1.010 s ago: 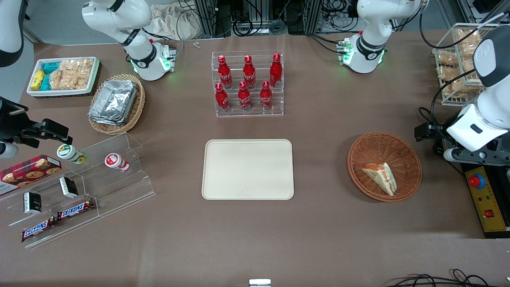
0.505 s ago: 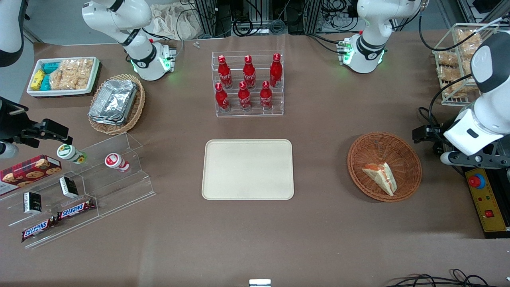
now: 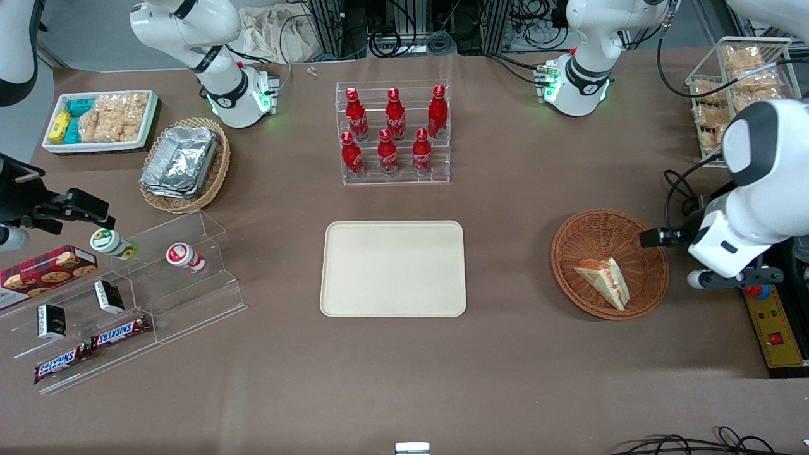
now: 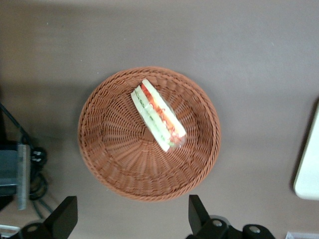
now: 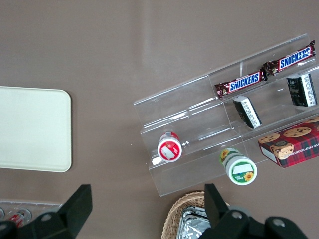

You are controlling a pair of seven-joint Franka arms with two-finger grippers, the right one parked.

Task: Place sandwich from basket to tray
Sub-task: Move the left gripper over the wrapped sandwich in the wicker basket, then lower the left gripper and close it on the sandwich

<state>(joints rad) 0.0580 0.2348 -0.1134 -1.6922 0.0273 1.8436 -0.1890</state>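
We find the sandwich [image 3: 603,281] lying in the basket [image 3: 651,294], untouched. The end effector [image 4: 130,221] hangs above the basket's rim, fingers spread and empty. The tray [image 3: 393,268], well apart from the basket, is bare. Grasp, carry and placement all remain.

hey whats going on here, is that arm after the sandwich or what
It looks that way. The working arm's gripper is open and holds nothing, hovering above the round wicker basket at the working arm's end of the table. The sandwich lies in that basket, not yet touched. The cream tray it is meant to go to sits bare in the middle of the table, nearer the front camera than the rack of red bottles.
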